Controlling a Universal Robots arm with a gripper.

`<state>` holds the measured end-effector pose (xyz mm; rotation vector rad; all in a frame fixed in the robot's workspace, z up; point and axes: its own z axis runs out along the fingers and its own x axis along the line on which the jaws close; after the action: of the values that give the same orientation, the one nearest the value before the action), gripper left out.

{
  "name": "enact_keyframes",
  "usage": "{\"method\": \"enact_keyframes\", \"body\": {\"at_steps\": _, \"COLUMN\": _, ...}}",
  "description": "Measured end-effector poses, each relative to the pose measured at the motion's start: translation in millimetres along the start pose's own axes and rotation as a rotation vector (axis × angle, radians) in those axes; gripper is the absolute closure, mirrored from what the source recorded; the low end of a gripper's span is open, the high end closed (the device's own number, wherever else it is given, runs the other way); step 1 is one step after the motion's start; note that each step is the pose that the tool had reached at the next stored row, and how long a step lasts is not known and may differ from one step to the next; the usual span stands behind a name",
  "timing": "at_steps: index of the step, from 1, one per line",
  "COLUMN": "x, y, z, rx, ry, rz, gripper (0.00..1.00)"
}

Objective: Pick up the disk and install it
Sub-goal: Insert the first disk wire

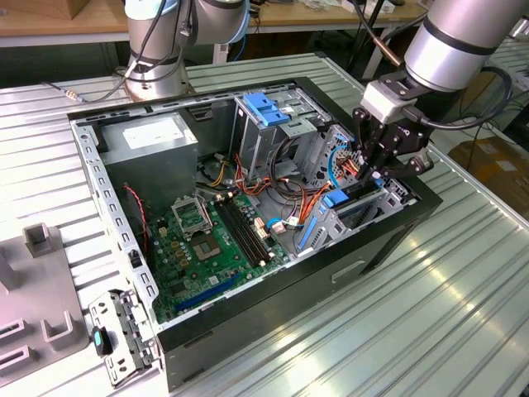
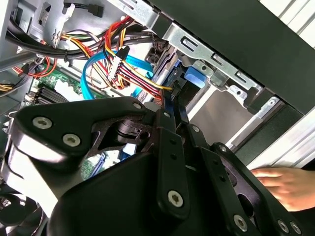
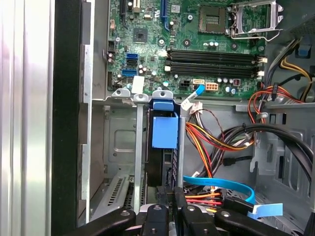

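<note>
The disk (image 3: 164, 132), black with a bright blue end tab, stands on edge in the grey metal bay (image 3: 120, 147) at the front corner of the open computer case (image 1: 248, 331). In the exterior view the disk's blue tab (image 1: 335, 198) shows at the case's right side, just below my gripper (image 1: 369, 175). My gripper (image 3: 172, 194) reaches down into the bay with its black fingers close together on the disk's near end. In the second wrist view the fingers (image 2: 167, 123) narrow onto a blue rail, with the disk's tab (image 2: 194, 76) just beyond.
Orange, red, yellow and blue cables (image 3: 221, 140) crowd the space beside the bay. The green motherboard (image 1: 207, 240) lies on the case floor. A light-blue latch plate (image 1: 266, 107) tops the rear cage. Grey fixtures (image 1: 37, 281) stand at the exterior view's left. A hand (image 2: 285, 182) rests outside the case.
</note>
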<state>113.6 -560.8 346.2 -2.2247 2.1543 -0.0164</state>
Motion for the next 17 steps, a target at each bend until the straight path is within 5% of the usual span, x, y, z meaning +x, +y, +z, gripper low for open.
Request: {"method": "enact_keyframes", "body": {"at_steps": 17, "x": -0.3, "y": 0.1, "z": -0.7, "rx": 0.0007, "ry": 0.0011, "rz": 0.030, "gripper": 0.84}}
